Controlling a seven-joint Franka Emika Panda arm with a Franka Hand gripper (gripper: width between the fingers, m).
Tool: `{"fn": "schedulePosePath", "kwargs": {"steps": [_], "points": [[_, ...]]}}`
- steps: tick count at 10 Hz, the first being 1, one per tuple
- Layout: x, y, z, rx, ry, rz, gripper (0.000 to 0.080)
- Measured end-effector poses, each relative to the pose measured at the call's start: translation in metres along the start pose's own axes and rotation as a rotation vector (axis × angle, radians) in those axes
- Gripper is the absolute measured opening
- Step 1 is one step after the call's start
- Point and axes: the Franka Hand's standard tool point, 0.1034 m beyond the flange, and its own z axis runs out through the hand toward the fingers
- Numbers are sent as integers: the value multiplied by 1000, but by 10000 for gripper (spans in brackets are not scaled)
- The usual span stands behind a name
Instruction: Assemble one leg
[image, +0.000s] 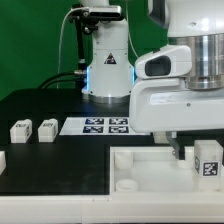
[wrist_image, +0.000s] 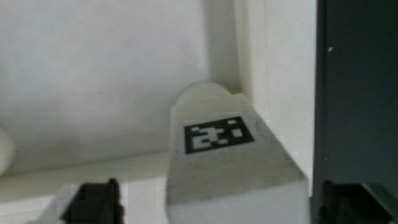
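A leg (image: 207, 160), a small white block with a black-and-white tag, stands in the far right part of the large white tray (image: 135, 170). My gripper (image: 192, 150) hangs just over it, and one dark finger (image: 178, 150) shows beside the leg. In the wrist view the tagged leg (wrist_image: 214, 135) lies between my two dark fingertips (wrist_image: 93, 200), with a gap on each side. The gripper (wrist_image: 224, 205) is open and holds nothing. Two more legs (image: 20, 129) (image: 46, 129) stand on the black table at the exterior view's left.
The marker board (image: 107, 125) lies flat on the table behind the tray. The robot base (image: 105, 70) stands at the back. A white piece (image: 2, 160) shows at the exterior view's left edge. The tray's wall (wrist_image: 107, 90) rises close around the leg.
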Motion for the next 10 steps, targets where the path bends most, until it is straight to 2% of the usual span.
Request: {"fn": "schedulePosePath", "kwargs": {"steps": [1, 2, 4, 7, 10], "points": [[0, -1, 0, 3, -1, 58, 382], [0, 0, 0, 3, -1, 154, 290], [0, 0, 1, 1, -2, 408, 290], [1, -1, 1, -32, -17, 977, 290], [1, 0, 0, -5, -43, 1427, 291]]}}
